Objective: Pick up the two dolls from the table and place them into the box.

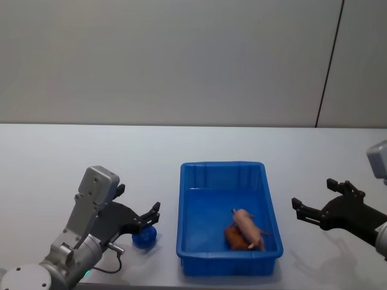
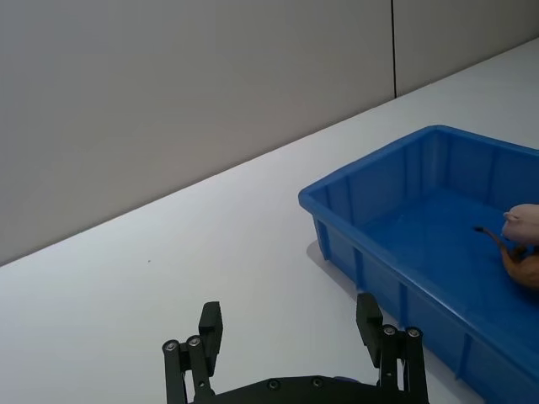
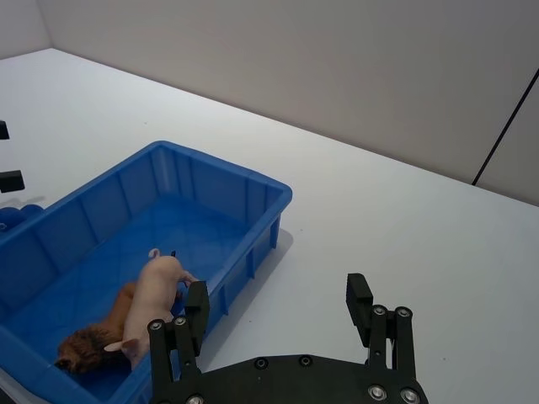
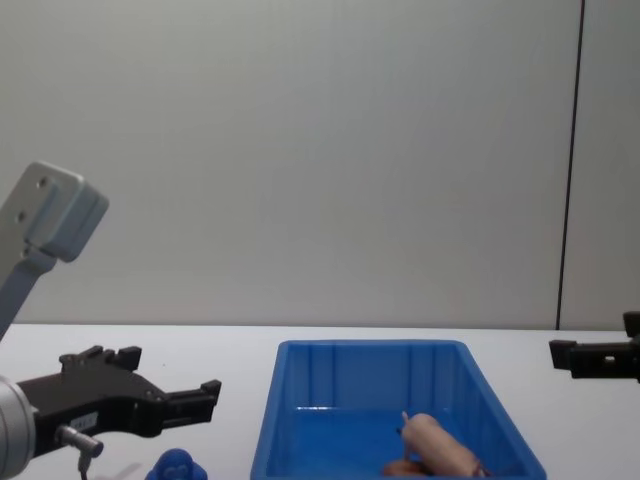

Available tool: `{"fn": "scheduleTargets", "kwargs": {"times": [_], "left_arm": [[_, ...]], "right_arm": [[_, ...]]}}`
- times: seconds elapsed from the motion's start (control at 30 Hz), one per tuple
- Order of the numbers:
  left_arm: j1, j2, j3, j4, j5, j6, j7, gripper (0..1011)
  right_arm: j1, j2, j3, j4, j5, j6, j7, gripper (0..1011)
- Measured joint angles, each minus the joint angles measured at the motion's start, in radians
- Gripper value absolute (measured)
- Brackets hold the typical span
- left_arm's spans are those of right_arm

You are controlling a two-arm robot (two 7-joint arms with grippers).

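The blue box [image 1: 184, 205] stands mid-table. The pale-pink pig doll [image 1: 248, 227] lies inside it near the front right corner, and shows too in the right wrist view [image 3: 157, 291] and the chest view [image 4: 441, 446]. The dark-blue doll [image 1: 145, 237] sits on the white table [image 1: 54, 157] just left of the box, low in the chest view [image 4: 177, 467]. My left gripper [image 1: 155, 215] hovers open right above and beside the dark-blue doll, holding nothing. My right gripper [image 1: 312, 193] stands open and empty over the table to the right of the box.
A brown toy [image 1: 234, 237] lies in the box under the pig, seen again in the right wrist view [image 3: 91, 342]. A plain grey wall [image 1: 181, 60] rises behind the table. Bare tabletop stretches on both sides of the box.
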State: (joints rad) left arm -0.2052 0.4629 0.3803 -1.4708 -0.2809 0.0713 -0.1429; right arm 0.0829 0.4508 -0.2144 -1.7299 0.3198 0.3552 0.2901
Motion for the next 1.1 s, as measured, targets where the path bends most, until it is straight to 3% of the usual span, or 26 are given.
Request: {"fn": "scheduleTargets", "kwargs": {"times": [0.5,1.1], "left_arm": [[0.034,0.027,-0.017,0.011,-0.063,-0.007,-0.049,1003],[0.041,0.015,-0.008,0.05,-0.062,-0.021,-0.095,1003]], "right_arm": [[-0.001,0.001,0.0,-0.001,0.0,0.0,0.0,1001],[-0.001,0.001,0.0,-0.001,0.0,0.0,0.0,1001]]}}
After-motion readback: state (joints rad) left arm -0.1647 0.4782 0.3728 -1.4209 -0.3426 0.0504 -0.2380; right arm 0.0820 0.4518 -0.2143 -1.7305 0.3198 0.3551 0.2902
